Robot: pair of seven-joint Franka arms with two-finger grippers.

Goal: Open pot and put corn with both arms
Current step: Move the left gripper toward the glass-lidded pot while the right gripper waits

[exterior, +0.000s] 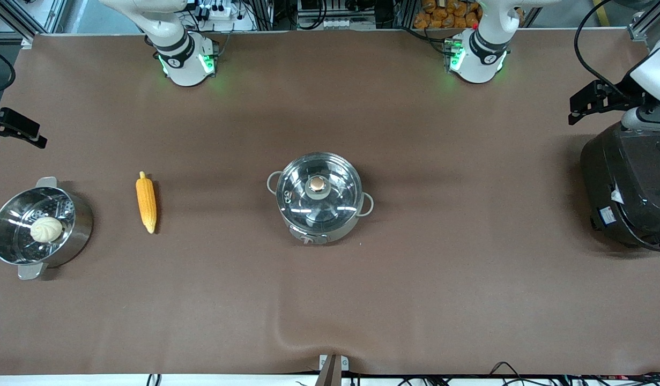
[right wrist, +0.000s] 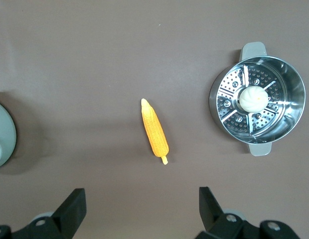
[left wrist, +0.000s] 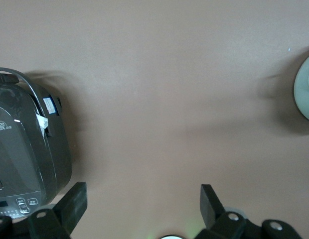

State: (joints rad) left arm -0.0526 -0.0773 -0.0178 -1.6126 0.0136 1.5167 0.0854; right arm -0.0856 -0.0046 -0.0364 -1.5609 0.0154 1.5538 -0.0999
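Note:
The steel pot [exterior: 319, 201] stands mid-table with its glass lid [exterior: 338, 201] on and the copper knob [exterior: 317, 184] upright. The yellow-orange corn [exterior: 146, 205] lies on the mat toward the right arm's end, apart from the pot; it also shows in the right wrist view [right wrist: 154, 130]. My right gripper [right wrist: 142, 196] is open and empty, high over the table edge at that end [exterior: 19, 131]. My left gripper [left wrist: 143, 191] [exterior: 584, 104] is open and empty, up by the rice cooker. A sliver of the pot shows in each wrist view [left wrist: 306, 89] [right wrist: 2, 134].
A steel steamer pot [exterior: 40, 228] with a pale bun [exterior: 46, 229] in it stands at the right arm's end, beside the corn. A large black rice cooker [exterior: 630, 187] stands at the left arm's end. Brown mat lies bare between them.

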